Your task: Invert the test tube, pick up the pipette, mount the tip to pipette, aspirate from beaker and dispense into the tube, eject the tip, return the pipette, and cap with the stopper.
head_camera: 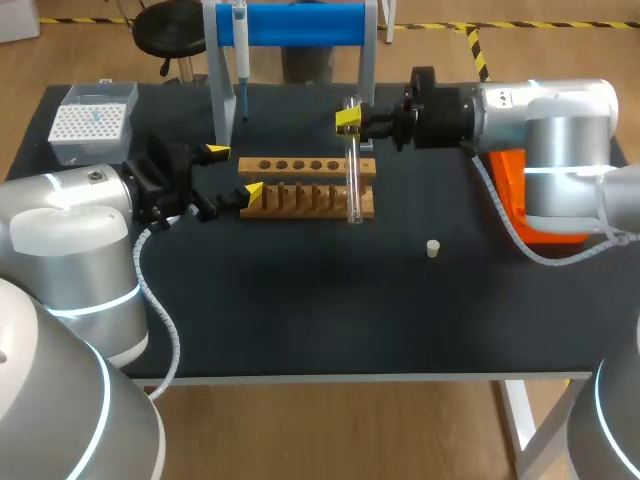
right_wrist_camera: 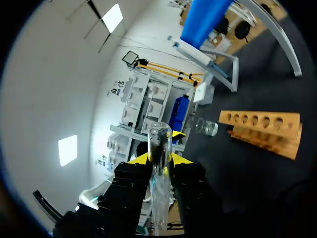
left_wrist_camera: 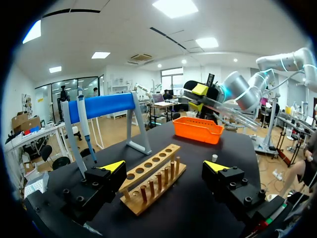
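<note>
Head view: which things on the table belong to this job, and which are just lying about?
Job: test tube in the right gripper; pipette; tip box; beaker; stopper.
Lying about: orange tray. The wooden rack and blue stand are just holders.

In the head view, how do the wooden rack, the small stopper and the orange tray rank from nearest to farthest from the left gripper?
1. Wooden rack, right beside the left gripper.
2. Stopper, right of the middle.
3. Orange tray, at the far right.
</note>
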Controlling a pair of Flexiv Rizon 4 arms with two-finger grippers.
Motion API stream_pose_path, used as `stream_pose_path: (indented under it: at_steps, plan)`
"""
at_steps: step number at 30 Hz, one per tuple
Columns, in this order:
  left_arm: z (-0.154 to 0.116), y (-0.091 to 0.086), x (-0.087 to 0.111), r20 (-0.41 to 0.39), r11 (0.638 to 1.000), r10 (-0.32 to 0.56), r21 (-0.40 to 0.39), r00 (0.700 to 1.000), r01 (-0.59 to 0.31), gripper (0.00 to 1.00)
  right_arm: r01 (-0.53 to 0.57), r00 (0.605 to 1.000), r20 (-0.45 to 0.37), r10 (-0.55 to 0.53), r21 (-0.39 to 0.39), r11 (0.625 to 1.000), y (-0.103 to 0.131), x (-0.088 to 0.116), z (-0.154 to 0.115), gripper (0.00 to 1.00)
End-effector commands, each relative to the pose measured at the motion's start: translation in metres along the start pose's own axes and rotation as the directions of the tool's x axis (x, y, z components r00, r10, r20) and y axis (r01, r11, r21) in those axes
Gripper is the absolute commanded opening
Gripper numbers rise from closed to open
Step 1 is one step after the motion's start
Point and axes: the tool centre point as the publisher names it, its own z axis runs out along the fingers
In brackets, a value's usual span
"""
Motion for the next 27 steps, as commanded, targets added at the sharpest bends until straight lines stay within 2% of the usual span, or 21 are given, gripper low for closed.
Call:
stream_pose_path:
  at_steps: [1, 9, 27]
  plan:
    - [0.001, 0.001, 0.002, 0.006, 1.000, 0.000, 0.002, 1.000, 0.000, 1.00, -0.207, 0.978, 0.005, 0.207, 0.046, 0.977, 0.001, -0.003, -0.002, 0.00]
    - [0.001, 0.001, 0.002, 0.006, 1.000, 0.000, 0.002, 1.000, 0.000, 1.00, -0.249, 0.968, -0.002, 0.249, 0.045, 0.967, -0.003, -0.011, 0.000, 0.00]
    - [0.001, 0.001, 0.002, 0.006, 1.000, 0.000, 0.002, 1.000, 0.000, 1.00, -0.247, 0.968, -0.019, 0.248, 0.042, 0.968, -0.011, -0.013, 0.003, 0.00]
